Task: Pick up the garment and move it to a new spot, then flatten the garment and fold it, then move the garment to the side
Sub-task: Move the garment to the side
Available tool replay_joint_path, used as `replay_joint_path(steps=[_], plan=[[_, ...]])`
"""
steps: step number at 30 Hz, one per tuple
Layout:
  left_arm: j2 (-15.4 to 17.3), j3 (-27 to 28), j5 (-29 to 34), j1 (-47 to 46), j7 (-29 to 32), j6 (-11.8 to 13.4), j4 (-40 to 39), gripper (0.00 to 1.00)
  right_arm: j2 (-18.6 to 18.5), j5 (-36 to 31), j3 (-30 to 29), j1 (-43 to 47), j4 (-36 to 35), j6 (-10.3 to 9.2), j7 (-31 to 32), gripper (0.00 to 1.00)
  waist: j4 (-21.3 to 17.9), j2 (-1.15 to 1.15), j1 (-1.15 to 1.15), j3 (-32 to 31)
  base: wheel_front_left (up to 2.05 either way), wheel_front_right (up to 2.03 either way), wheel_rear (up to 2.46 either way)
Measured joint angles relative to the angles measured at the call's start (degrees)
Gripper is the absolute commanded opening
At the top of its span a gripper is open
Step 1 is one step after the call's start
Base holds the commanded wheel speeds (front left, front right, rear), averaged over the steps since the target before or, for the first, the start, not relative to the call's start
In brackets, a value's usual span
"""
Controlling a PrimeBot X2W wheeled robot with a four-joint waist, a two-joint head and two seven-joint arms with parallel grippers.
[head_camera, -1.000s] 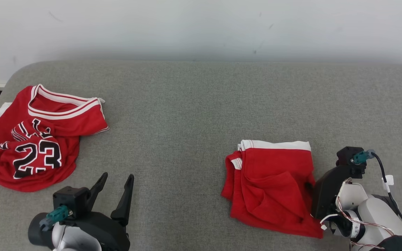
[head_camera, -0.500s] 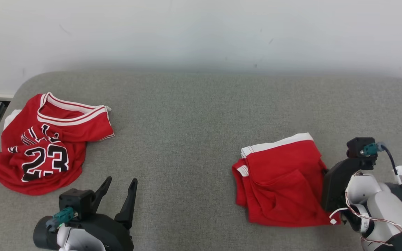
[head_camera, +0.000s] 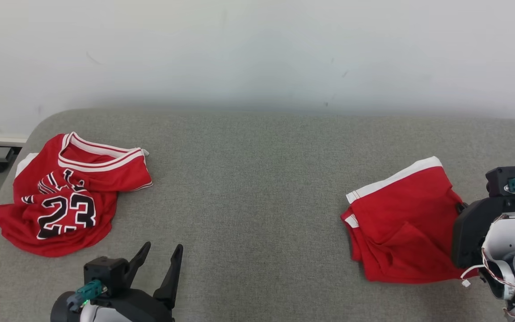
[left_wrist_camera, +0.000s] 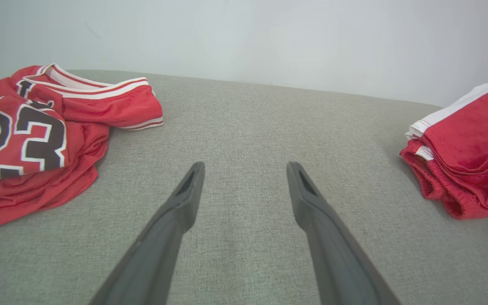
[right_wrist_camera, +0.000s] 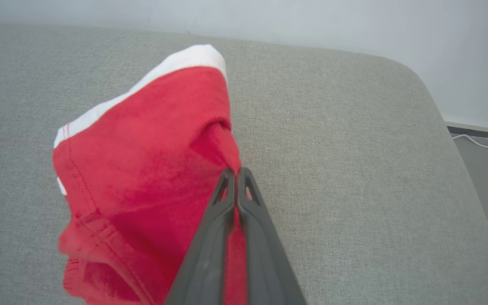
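**Shorts folded; the move aside is left**

Head view: the shorts [head_camera: 400, 219] lie folded near the cushion's [head_camera: 248, 179] right end; I judge only the shift aside is left; the right claw [head_camera: 462, 208] meets their right edge.
Left wrist view: the left claw [left_wrist_camera: 246, 165] is spread wide, grasping nothing.
Right wrist view: the right claw is clenched on the shorts' red edge; the white waistband lies at the far side.

matt red cloth shorts [head_camera: 400, 214] on coarse, probably woven upholstery [head_camera: 248, 188].

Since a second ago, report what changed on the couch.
The right pincer closed on the folded red shorts and dragged them toward the robot's right. The left pincer stayed open; the jersey lay untouched. The head view itself also shifted.
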Motion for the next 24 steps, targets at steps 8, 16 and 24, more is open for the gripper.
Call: replay_joint_path(steps=[8, 16, 24], plan=[[0.7, 1.1, -0.3, 1.3, -0.3, 0.0, -0.6, 1.0, -2.2, -2.1, -4.3, 0.9, -4.1, -0.04, 3.1, 0.0, -0.1, 0.0, 0.0, 0.2, 0.0, 0.0, 0.0], [0.8, 1.3, -0.3, 1.0, -0.3, 0.0, -1.2, 1.0, -3.6, -5.4, -8.2, -1.8, -3.6, -0.05, 4.8, 0.0, -0.3, 0.0, 0.01, 1.5, 0.0, 0.0, 0.0], [0.7, 1.1, -0.3, 0.4, -0.2, 0.0, -1.6, 1.0, -4.1, -6.4, -10.8, -2.4, -0.4, -0.05, 6.4, 0.0, -0.1, 0.0, 0.01, 2.7, 0.0, 0.0, 0.0]])
